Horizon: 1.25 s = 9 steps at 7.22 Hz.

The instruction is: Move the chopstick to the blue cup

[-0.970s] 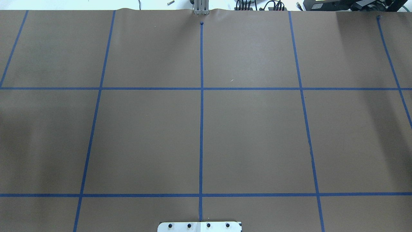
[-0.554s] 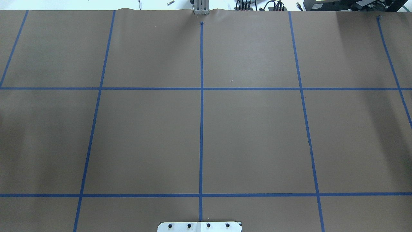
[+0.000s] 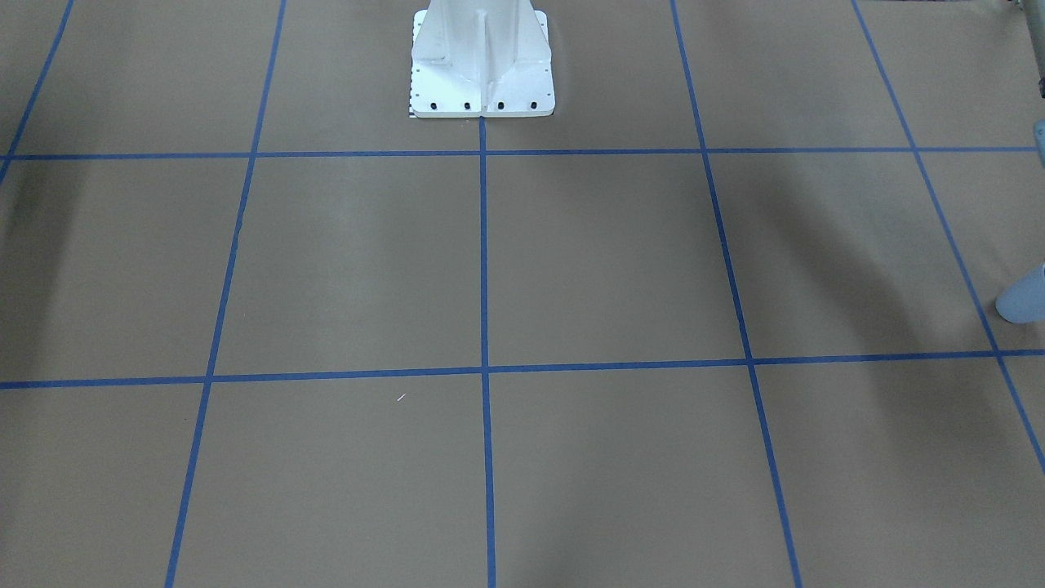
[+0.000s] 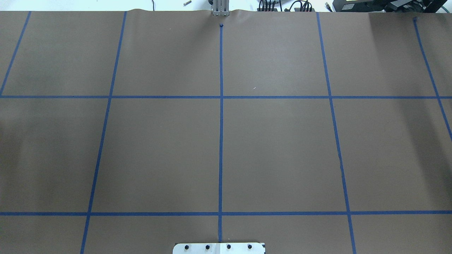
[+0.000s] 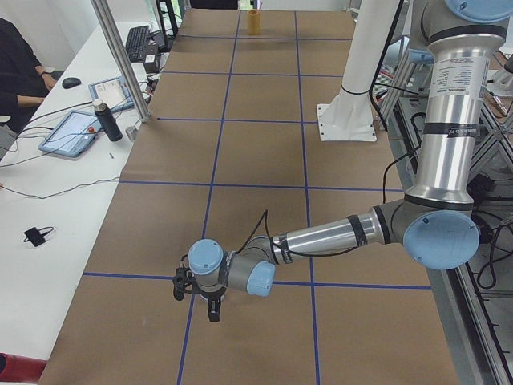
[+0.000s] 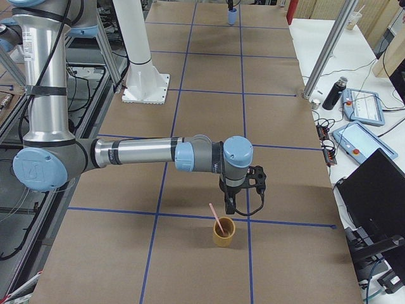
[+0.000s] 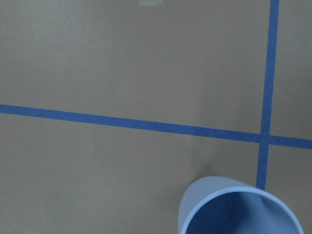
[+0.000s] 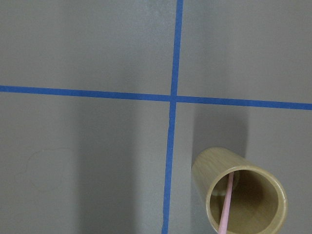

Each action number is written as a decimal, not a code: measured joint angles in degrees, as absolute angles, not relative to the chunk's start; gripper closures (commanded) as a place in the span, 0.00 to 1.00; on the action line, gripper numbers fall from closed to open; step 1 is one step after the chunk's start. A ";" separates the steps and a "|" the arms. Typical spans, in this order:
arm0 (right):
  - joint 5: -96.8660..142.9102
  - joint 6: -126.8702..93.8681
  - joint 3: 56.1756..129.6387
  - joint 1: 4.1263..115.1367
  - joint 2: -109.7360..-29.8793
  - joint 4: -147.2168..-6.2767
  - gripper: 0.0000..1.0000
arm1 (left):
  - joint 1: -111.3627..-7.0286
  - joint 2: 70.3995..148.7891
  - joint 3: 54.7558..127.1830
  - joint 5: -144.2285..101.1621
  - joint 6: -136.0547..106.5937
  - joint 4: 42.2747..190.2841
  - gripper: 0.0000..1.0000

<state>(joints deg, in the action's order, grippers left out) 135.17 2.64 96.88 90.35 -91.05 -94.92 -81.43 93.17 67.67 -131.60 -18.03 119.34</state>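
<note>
A pale pink chopstick (image 6: 217,219) stands tilted in a tan wooden cup (image 6: 223,233) at the table's right end; both also show in the right wrist view, the chopstick (image 8: 227,201) inside the cup (image 8: 242,171). My right gripper (image 6: 244,202) hangs just beside and above that cup; I cannot tell whether it is open or shut. The blue cup (image 7: 210,198) stands upright at the table's left end, at the front-facing view's right edge (image 3: 1024,300) and far off in the right side view (image 6: 232,18). My left gripper (image 5: 196,303) hovers near it, state unclear.
The brown paper table carries a grid of blue tape lines (image 4: 221,106). The white robot base (image 3: 482,61) stands at the near middle edge. An operators' desk with tablets and a bottle (image 6: 333,94) runs along the far side.
</note>
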 measured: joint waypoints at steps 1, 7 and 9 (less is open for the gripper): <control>135.20 2.64 96.87 90.35 -91.05 -94.92 0.00 | -81.05 93.17 67.50 -131.11 -17.96 119.35 0.87; 136.39 2.59 96.82 90.29 -91.07 -94.92 0.00 | -83.47 94.40 73.24 -134.72 -17.64 112.34 1.00; 136.58 2.61 96.81 90.24 -91.11 -94.92 0.00 | -85.31 95.92 81.35 -136.96 -17.61 100.20 1.00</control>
<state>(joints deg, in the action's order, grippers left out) 136.58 2.61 96.81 90.24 -91.11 -94.92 -85.31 95.92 81.35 -136.96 -17.61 100.20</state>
